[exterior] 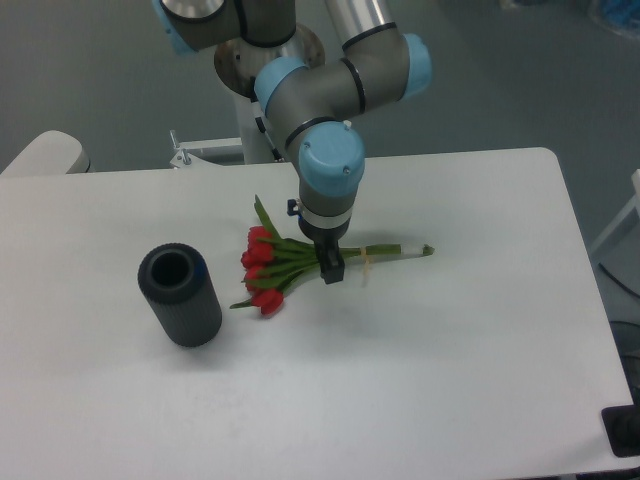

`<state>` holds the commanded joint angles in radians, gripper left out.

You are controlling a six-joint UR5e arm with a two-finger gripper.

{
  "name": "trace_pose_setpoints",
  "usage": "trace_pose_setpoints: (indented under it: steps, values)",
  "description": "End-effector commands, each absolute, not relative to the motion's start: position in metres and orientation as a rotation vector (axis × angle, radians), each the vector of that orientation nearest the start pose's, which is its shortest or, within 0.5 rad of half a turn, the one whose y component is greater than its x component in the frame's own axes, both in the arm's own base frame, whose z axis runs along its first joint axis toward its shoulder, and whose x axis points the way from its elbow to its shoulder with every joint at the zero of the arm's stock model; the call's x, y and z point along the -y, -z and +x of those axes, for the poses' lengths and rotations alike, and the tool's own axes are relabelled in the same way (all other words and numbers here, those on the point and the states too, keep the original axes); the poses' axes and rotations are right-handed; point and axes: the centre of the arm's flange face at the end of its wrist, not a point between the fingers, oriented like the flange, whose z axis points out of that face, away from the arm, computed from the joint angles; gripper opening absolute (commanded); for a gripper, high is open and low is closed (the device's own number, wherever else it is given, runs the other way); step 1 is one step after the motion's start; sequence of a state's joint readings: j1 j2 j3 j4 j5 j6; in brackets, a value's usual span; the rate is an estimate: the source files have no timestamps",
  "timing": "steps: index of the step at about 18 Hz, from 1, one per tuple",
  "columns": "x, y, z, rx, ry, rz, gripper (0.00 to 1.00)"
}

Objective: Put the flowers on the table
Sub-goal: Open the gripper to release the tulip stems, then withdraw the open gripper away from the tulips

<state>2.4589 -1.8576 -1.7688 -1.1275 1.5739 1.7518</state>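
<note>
The flowers [275,268] lie flat on the white bench [450,350], red heads toward the dark ribbed cylinder [180,295], stems running right past a pale band [365,262]. The tool [330,268] sits over the stems just left of that band; it is open, not clenched. The bunch looks light, limp and easily crushed, so the banded stems seem the safest grip.
</note>
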Motion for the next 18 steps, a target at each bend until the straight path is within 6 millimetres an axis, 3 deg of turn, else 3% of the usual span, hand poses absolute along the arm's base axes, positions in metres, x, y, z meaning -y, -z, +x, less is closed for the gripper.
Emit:
trace_pose_setpoints:
  steps: [11, 18]
  values:
    - [-0.483, -0.305, -0.429, -1.201, -0.032, -2.853, 1.00]
    - [-0.506, -0.302, -0.460, -0.984, -0.022, -2.923, 1.00]
